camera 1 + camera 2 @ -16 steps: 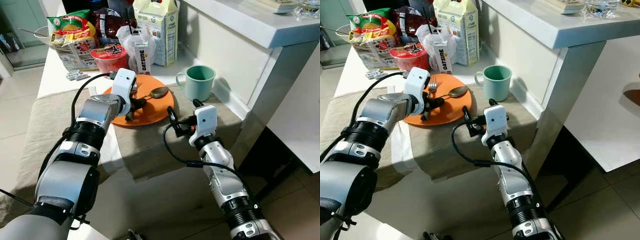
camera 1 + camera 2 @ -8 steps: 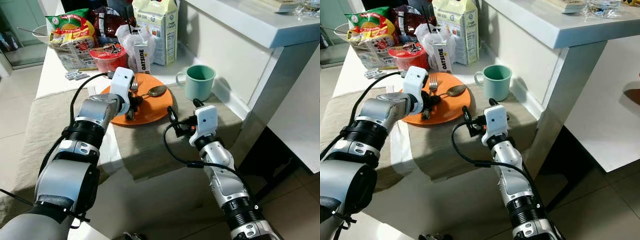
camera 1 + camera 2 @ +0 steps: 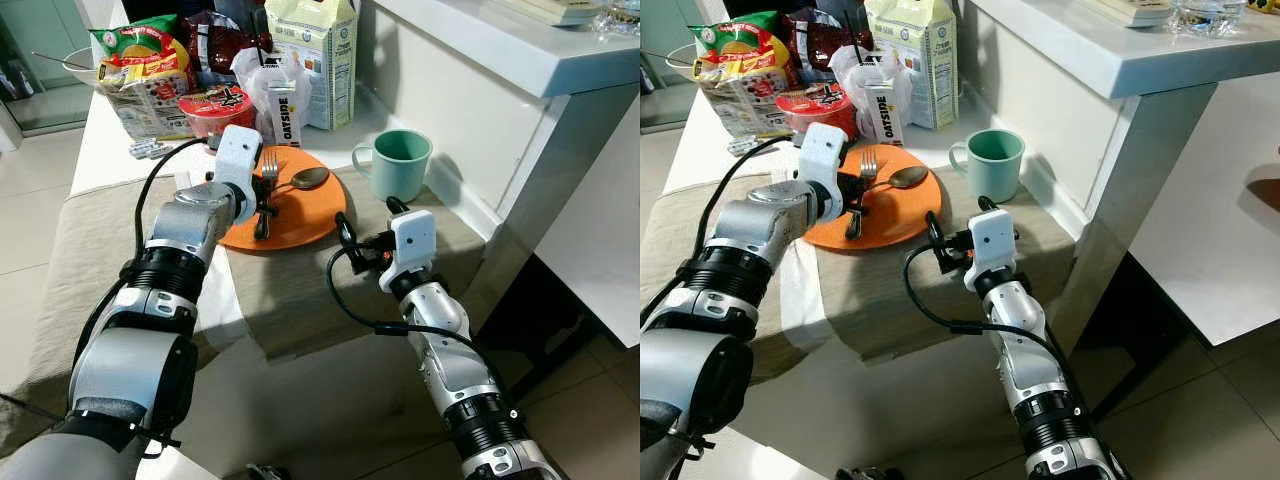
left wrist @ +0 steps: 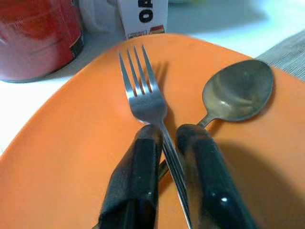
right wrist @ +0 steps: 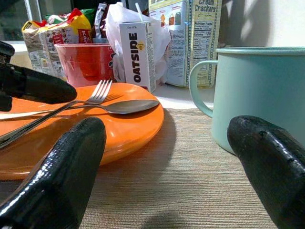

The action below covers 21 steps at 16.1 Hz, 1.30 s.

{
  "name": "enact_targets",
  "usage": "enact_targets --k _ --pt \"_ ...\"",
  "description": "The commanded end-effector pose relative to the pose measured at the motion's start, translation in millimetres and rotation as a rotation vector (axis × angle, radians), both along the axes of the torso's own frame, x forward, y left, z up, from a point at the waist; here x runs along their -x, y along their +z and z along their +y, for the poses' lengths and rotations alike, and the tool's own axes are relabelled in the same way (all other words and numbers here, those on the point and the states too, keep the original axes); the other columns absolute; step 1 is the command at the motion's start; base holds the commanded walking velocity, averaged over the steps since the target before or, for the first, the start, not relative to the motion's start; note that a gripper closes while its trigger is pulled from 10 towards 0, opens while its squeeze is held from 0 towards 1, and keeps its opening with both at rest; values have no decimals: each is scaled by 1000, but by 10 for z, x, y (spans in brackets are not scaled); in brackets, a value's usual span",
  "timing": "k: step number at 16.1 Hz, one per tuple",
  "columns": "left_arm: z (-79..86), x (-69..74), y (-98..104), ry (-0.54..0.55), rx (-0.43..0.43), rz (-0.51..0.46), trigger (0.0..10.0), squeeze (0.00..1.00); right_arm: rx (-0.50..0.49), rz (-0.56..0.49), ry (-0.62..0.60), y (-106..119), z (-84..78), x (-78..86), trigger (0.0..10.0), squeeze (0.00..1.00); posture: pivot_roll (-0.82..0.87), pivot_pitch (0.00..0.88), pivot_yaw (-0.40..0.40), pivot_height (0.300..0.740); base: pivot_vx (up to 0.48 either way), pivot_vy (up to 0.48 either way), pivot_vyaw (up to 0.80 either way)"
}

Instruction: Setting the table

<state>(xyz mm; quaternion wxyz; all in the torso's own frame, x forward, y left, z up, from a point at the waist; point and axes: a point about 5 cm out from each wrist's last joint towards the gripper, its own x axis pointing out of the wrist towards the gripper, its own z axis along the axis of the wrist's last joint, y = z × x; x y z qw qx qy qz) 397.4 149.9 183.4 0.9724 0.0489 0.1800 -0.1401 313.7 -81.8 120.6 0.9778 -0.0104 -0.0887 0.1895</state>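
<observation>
Fingers open around the fork on the orange plate

My left pincer [image 4: 164,143] has its two black fingers open around the handle of the fork [image 4: 140,90], whose tines point toward the white Oatside carton. The fork lies across the orange plate [image 3: 310,215], its handle crossing the spoon [image 4: 237,90] beside it. My right pincer [image 5: 167,167] rests low on the beige cloth [image 3: 300,300] covering the bench, fingers spread wide and holding nothing, near the green mug [image 3: 398,163].
</observation>
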Motion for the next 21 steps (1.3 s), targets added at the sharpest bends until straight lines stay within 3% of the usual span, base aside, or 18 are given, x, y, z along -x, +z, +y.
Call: enact_targets --k 1,3,6,7,21 --pt "24 12 30 12 28 -20 0 0 31 104 -13 -204 -43 23 10000 0 -49 0 60 740 0 0 0" --pt "19 13 129 4 41 -68 0 0 31 106 -14 -208 -43 26 10000 0 -48 0 60 740 0 0 0" --pt "-26 23 100 -29 -54 -81 0 0 31 110 -9 -219 -33 33 10000 0 -47 0 60 740 0 0 0" --pt "-34 25 89 -31 -53 -83 10000 1000 30 110 -9 -219 -32 32 10000 0 -47 0 60 740 0 0 0" --pt "-47 -6 31 -56 -110 5 10000 1000 29 108 -17 -206 -42 35 10000 0 -55 2 68 740 0 0 0"
